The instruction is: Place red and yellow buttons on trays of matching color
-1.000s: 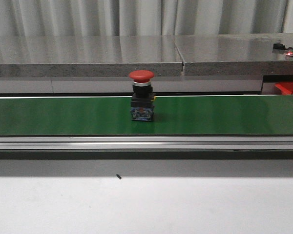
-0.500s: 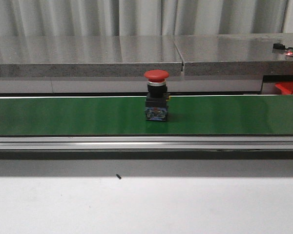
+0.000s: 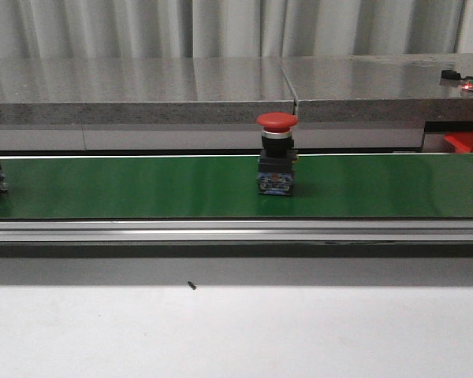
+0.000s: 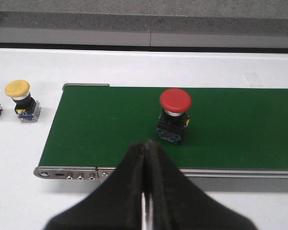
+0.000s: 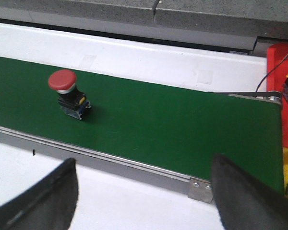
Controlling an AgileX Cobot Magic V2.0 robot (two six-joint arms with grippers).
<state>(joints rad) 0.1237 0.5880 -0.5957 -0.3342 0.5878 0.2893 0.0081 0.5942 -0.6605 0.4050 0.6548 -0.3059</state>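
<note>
Standing upright mid-frame on the green belt, the red button is awaited (right gripper spread, left gripper pressed together).

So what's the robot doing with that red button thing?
Nothing is holding it yet. The red button stands upright on the green belt. The left pincer is shut and empty, and the right pincer is open, both on the near side of the belt. A yellow button sits on the white table off the belt's end.
</note>
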